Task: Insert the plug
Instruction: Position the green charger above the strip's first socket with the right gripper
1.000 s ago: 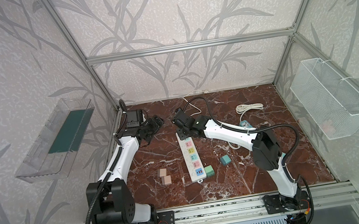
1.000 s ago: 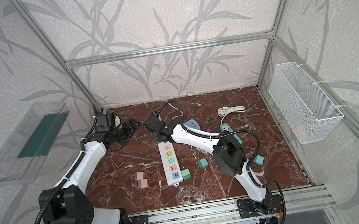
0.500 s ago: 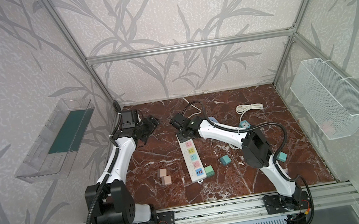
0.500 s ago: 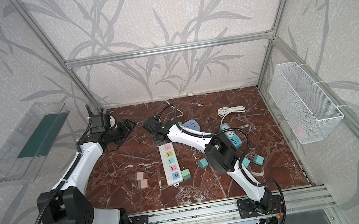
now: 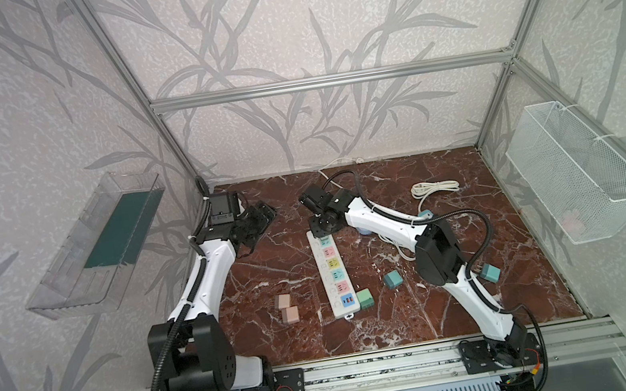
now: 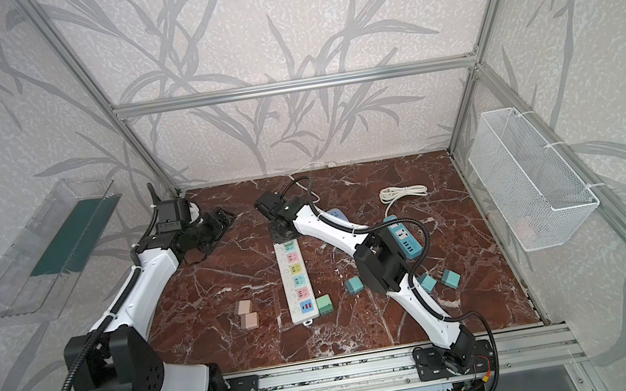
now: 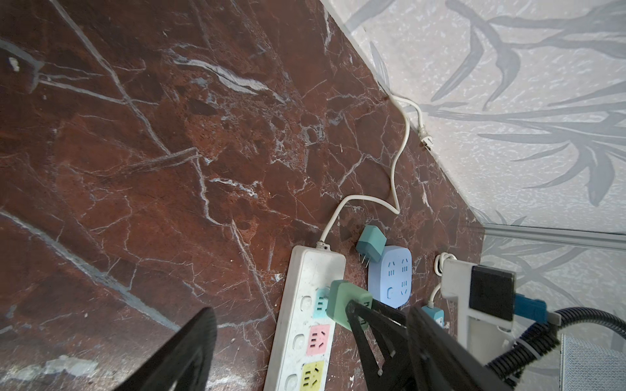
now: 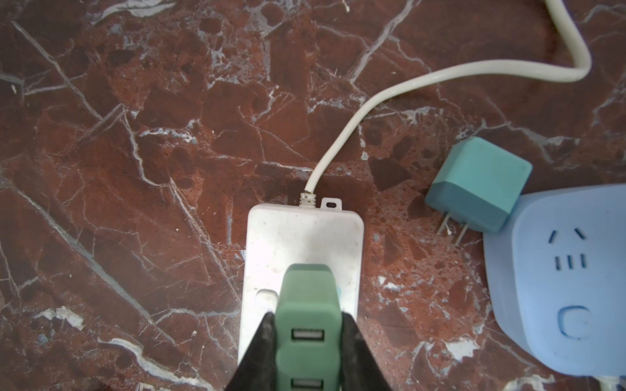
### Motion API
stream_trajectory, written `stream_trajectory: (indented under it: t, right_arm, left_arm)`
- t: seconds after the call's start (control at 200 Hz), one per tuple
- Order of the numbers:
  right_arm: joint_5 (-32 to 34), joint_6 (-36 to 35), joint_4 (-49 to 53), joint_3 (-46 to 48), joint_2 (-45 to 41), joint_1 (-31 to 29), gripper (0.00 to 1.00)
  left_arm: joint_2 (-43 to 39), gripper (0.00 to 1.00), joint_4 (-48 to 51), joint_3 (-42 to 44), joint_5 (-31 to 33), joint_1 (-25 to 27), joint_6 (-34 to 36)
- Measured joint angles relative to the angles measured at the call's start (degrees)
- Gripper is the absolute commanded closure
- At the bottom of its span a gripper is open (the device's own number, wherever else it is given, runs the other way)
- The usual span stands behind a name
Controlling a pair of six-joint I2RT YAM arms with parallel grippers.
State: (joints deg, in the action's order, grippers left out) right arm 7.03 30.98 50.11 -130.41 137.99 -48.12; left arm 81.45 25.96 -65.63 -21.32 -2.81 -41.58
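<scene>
My right gripper (image 8: 308, 325) is shut on a green plug (image 8: 308, 304) with two USB ports, one black finger on each side of it. The plug is over the cord end of the white power strip (image 5: 333, 269), at its teal socket (image 7: 318, 301). In the left wrist view the green plug (image 7: 345, 301) leans, with its prongs at that socket's face; how deep they sit I cannot tell. In both top views the right gripper (image 6: 281, 235) hides the plug. My left gripper (image 5: 260, 217) hangs open and empty near the back left, apart from the strip.
A teal plug (image 8: 477, 186) and a light blue socket cube (image 8: 559, 270) lie right of the strip's cord end. A green plug (image 5: 365, 299), teal plugs (image 5: 392, 279), pink blocks (image 5: 287, 307), a coiled white cord (image 5: 434, 188) and a blue strip (image 6: 404, 237) lie around.
The left gripper has drawn back a little toward the left wall. The right arm's elbow has swung leftward while its gripper stays over the strip's far end with the plug.
</scene>
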Motion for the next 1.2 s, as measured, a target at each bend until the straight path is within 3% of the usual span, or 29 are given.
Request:
stream_trajectory:
  t: [0.7,0.965,1.2]
  right_arm:
    - [-2.0,-0.7,2.8,-5.3,3.1,-1.2,1.0]
    - [-0.7,-0.8,1.9,-3.5,2.2,-1.2,1.0]
    - [-3.5,-0.9,1.6,-3.0,1.9,0.0,1.0]
  left_arm:
    - [0.1,0.14,-0.3,0.0,-2.0,-0.4,-0.9]
    - [0.1,0.14,-0.3,0.0,-2.1,-0.4,-0.9]
    - [0.9,0.14,-0.7,0.0,-2.5,-0.4,-0.9]
